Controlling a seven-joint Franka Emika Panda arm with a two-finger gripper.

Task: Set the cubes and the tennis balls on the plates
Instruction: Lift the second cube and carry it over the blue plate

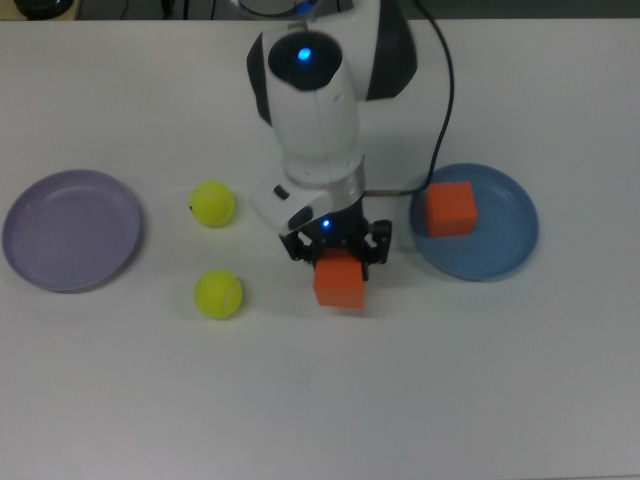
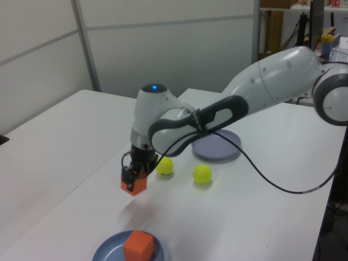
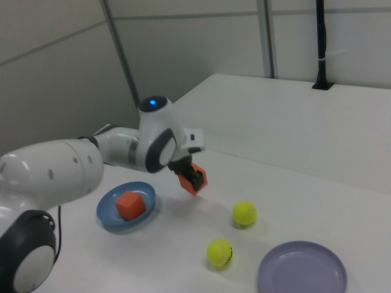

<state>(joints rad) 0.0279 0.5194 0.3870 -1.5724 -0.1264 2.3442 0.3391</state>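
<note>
Carrying second cube [image 1: 340,280] | pincer [image 1: 338,262] clamped on it, clear of worktop [image 1: 400,400] | next you move it over blue plate [image 1: 505,250], beside first cube [image 1: 451,208]

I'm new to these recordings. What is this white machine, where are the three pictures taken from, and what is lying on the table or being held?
The white machine is a robot arm ending in a two-finger gripper. One picture looks straight down from above; the other two look across the table from opposite sides. The gripper is shut on an orange cube, lifted clear of the table, as the side views show. A second cube already sits on the blue plate. Two tennis balls lie on the table between the arm and the purple plate, which holds nothing.
</note>
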